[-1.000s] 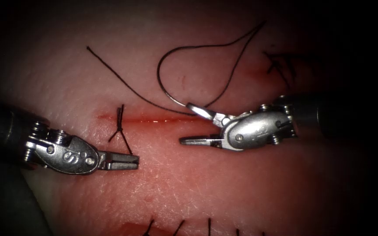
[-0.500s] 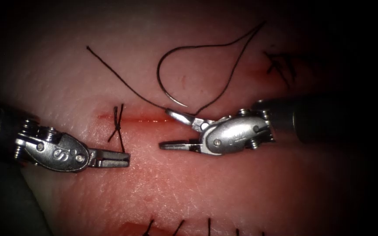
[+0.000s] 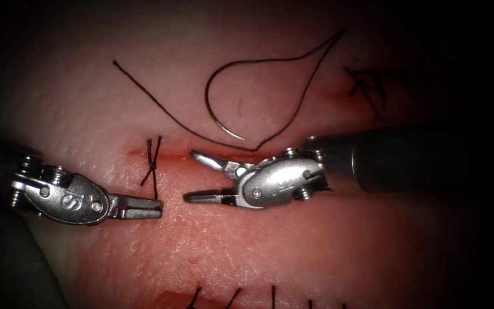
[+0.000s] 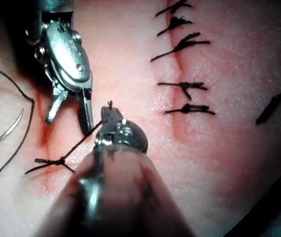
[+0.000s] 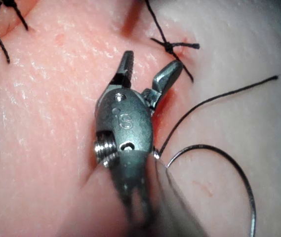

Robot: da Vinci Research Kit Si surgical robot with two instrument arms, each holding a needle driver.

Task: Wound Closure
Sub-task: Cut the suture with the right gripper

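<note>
Right hand [image 3: 196, 176] released, left hand [image 3: 158, 207] clenched on thread [image 3: 154, 180], needle [image 3: 219, 117] loose on tissue [image 3: 293, 246]

My right tool [image 3: 192, 176] has slid left along the cut [image 3: 172, 154], jaws spread and empty, leaving the needle [image 3: 224, 127] free on the tissue [image 3: 258, 246] behind it. My left tool [image 3: 155, 206] has drawn back leftward, jaws closed on the knot's thread tail [image 3: 155, 182], now pulled straighter.
</note>
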